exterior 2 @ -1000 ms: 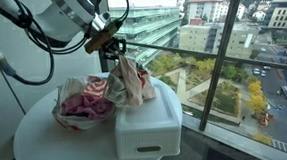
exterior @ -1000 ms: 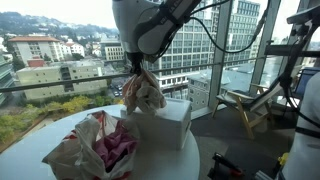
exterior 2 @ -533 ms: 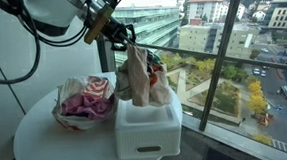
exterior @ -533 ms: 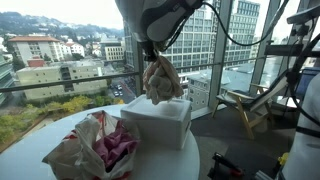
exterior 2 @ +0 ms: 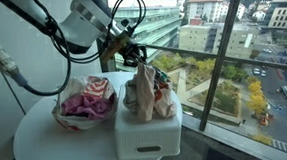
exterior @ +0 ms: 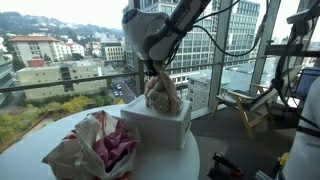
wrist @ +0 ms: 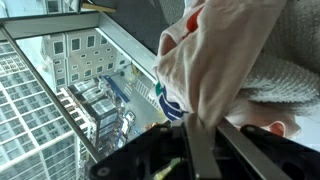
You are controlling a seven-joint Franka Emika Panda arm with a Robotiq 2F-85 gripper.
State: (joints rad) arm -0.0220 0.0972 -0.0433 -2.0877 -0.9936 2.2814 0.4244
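The glass wall takes up the whole right half of an exterior view, with the city well below it. The round white table fills the lower left. On it, at lower centre in both exterior views, stands a white box, closed at the top. It sits close to the table's window-side edge. Just beside the box, toward the left of the frame, lies a crumpled white plastic bag with pink cloth in it.

The cloth bundle is smaller. It hangs at frame centre from the gripper, and its lower folds are down at the top of the box. Whether they rest on it cannot be told. The wrist view shows the bundle bunched across the upper right of the frame, a white fabric with a bit of blue and green print. The dark fingers come in from the bottom edge. The jaws are closed on the top of the bundle.

The grip looks to be on one fold only, so the rest could slide out and spill over the edge on the window side. A fold could also stay snagged on a finger — then a sideways pull might drag the light box toward the table's edge.
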